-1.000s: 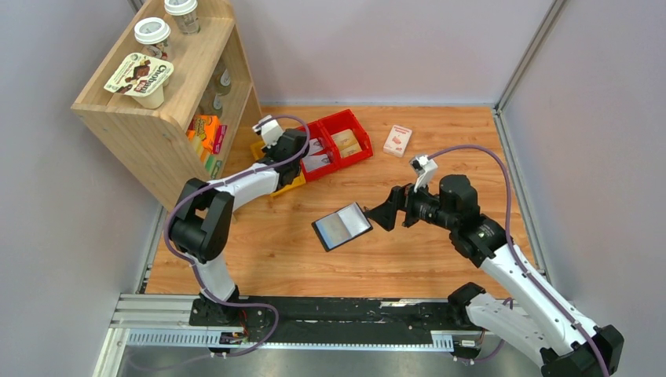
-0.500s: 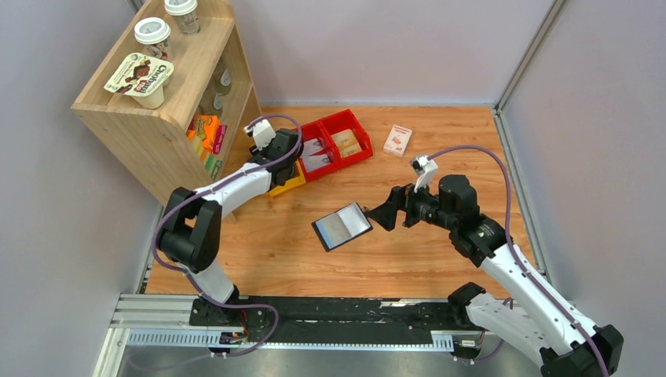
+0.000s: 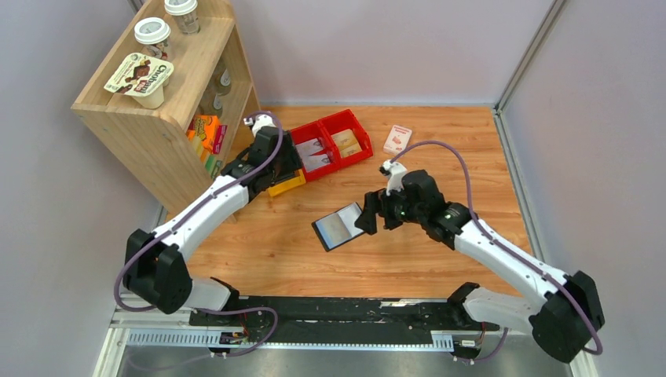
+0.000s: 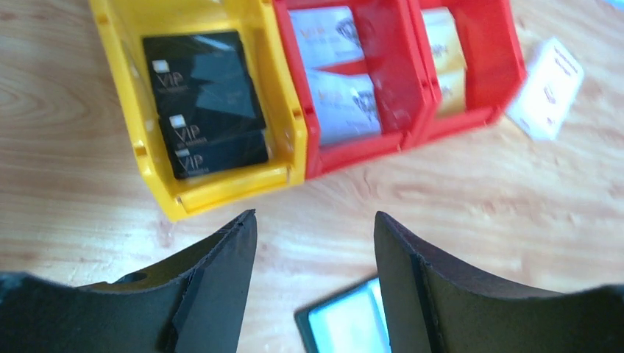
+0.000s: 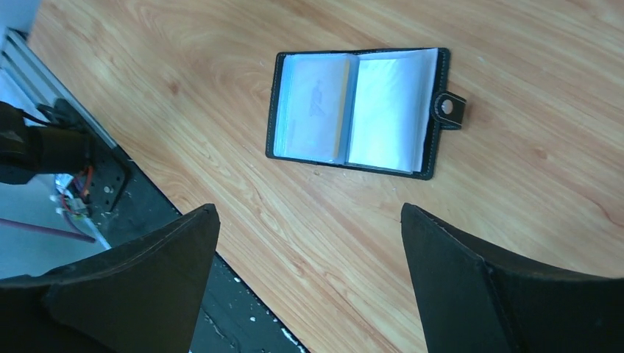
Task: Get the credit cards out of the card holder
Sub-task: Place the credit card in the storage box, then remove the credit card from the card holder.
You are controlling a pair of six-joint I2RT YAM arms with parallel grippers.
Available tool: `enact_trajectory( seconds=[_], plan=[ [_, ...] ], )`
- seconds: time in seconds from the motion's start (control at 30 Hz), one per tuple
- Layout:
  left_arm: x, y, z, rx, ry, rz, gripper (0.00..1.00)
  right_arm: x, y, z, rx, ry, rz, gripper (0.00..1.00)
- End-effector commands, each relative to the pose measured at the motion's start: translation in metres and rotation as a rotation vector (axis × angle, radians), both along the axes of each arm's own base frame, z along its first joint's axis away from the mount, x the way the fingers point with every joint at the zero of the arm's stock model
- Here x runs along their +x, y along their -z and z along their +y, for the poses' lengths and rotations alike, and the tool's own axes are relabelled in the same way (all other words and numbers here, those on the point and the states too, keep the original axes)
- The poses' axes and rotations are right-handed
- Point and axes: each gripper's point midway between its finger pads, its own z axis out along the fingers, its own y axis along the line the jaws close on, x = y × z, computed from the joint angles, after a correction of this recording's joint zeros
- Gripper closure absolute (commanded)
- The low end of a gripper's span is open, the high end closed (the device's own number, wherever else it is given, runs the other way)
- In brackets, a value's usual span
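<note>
Card holder (image 5: 358, 110), open flat on wooden surface (image 5: 515, 220), between both arms.
Pocket contents pale, unreadable; left fingers (image 4: 221, 279) spread, empty, near yellow bin (image 4: 228, 189); right fingers (image 5: 147, 287) spread, empty, above holder.

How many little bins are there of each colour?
Yellow bin: 1
Red bins: 2
Total: 3

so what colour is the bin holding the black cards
The bin is yellow, clearest in left wrist view.
</note>
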Motion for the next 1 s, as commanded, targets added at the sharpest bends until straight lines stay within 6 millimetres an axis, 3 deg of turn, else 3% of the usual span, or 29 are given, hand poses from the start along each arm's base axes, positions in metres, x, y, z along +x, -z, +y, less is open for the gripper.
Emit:
enact_trajectory(
  seconds=[0.0,0.23,0.4,0.67,0.97],
  plan=[
    [-0.046,-0.005,-0.018,-0.004,0.274,0.061,0.32,0.012,-0.006,0.025,-0.1,-0.047,-0.098,0.06],
    [-0.094,-0.007,-0.024,-0.024,0.483,0.044,0.31,0.021,0.027,0.061,-0.288,-0.11,-0.11,0.13],
    [-0.115,0.008,-0.02,-0.055,0.506,0.055,0.32,0.024,0.047,0.083,-0.349,-0.155,-0.094,0.19],
    [-0.13,0.028,-0.023,-0.109,0.515,0.093,0.31,0.019,0.089,0.097,-0.493,-0.203,-0.057,0.21],
    [-0.131,0.036,-0.028,-0.133,0.524,0.118,0.32,0.019,0.12,0.087,-0.628,-0.193,-0.001,0.25]
  ],
)
